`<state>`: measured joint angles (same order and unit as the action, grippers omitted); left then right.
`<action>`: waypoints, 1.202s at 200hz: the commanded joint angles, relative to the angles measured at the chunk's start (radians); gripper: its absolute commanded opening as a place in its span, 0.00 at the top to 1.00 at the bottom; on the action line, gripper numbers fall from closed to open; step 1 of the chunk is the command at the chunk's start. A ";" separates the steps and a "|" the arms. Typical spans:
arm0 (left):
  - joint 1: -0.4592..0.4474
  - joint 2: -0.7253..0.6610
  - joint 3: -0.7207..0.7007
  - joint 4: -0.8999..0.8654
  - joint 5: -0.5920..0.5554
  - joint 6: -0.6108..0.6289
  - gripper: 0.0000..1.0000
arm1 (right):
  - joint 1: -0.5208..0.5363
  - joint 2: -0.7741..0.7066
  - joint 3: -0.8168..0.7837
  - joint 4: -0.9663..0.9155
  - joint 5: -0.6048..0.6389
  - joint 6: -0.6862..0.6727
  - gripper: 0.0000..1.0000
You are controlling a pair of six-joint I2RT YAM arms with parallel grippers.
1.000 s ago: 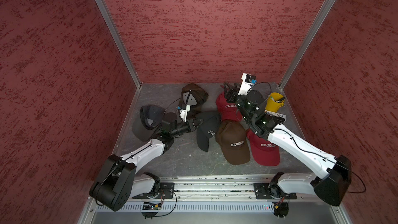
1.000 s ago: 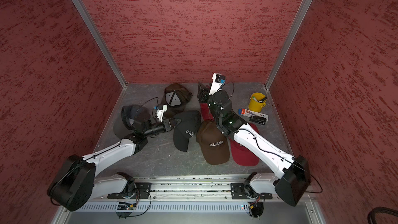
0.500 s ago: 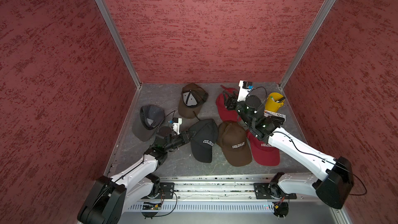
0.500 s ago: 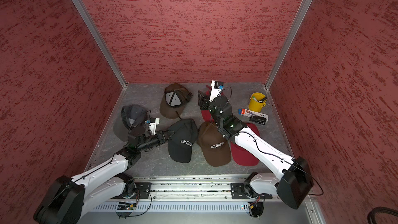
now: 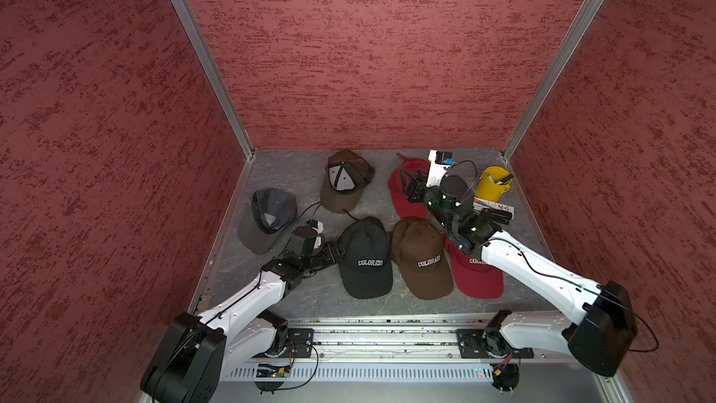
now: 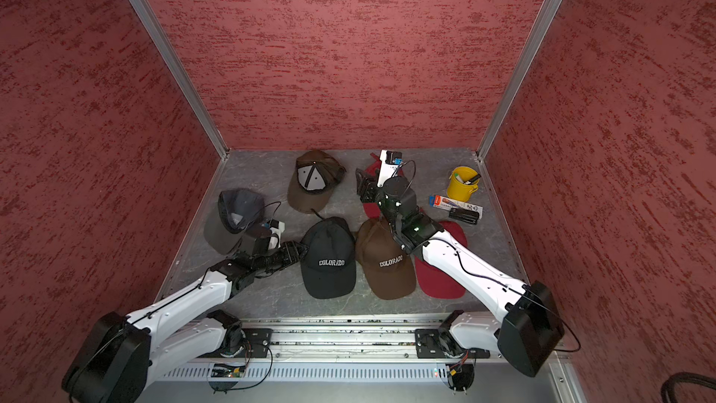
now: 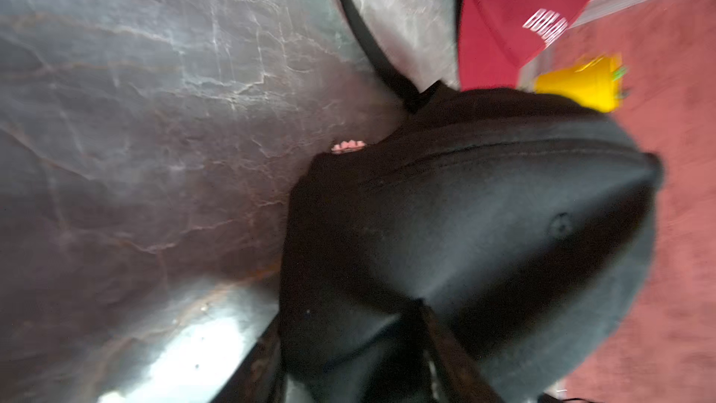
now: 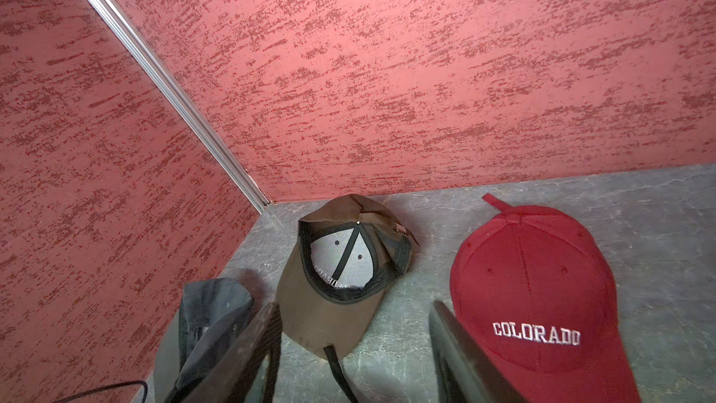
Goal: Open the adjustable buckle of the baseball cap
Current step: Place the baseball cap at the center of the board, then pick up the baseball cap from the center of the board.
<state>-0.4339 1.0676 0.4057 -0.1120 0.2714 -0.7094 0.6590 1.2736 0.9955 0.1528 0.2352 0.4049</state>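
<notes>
Bright, even overhead light; both top views sharp.
Left wrist view motion-blurred, black cap (image 7: 465, 226) smeared; glare on the tabletop (image 7: 186, 346).

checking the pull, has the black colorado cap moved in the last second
Yes: black Colorado cap slid toward the front rail, now level with the brown Colorado cap.

Couldn't find buckle on black cap (image 7: 465, 234), smeared in left wrist view. Couldn't separate left gripper (image 5: 336, 251) tips from its crown in both top views. Saw front red cap (image 5: 480, 284) half-hidden under right arm (image 5: 523, 261).
</notes>
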 commanded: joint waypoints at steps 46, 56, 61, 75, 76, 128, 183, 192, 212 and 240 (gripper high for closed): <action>-0.112 0.059 0.227 -0.336 -0.319 0.133 0.18 | -0.009 0.030 0.017 0.013 0.024 -0.006 0.39; -0.131 0.068 0.260 -0.390 -0.379 0.142 0.16 | -0.010 0.041 0.027 0.011 0.026 -0.013 0.38; -0.140 0.071 0.274 -0.408 -0.402 0.147 0.15 | -0.011 0.047 0.032 0.009 0.026 -0.016 0.38; -0.155 0.072 0.307 -0.427 -0.457 0.169 0.13 | -0.013 0.063 0.047 0.007 0.031 -0.024 0.37; -0.155 0.072 0.308 -0.427 -0.459 0.171 0.12 | -0.013 0.065 0.048 0.007 0.032 -0.025 0.37; 0.057 0.197 0.543 -0.379 -0.262 0.421 0.11 | -0.021 0.120 0.130 0.000 0.044 -0.070 0.36; 0.267 0.530 0.821 -0.357 -0.086 0.575 0.16 | -0.035 0.120 0.161 -0.005 0.112 -0.116 0.35; 0.273 0.574 0.842 -0.331 -0.077 0.599 0.16 | -0.037 0.116 0.163 -0.007 0.125 -0.122 0.35; 0.285 0.667 0.899 -0.289 -0.069 0.642 0.17 | -0.043 0.109 0.163 -0.010 0.148 -0.133 0.35; 0.297 0.795 1.013 -0.277 -0.055 0.674 0.17 | -0.052 0.103 0.163 -0.014 0.171 -0.140 0.35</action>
<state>-0.1474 1.7931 1.3312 -0.4393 0.1783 -0.1043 0.6186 1.3960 1.1259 0.1417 0.3546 0.2890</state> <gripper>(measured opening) 0.828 0.653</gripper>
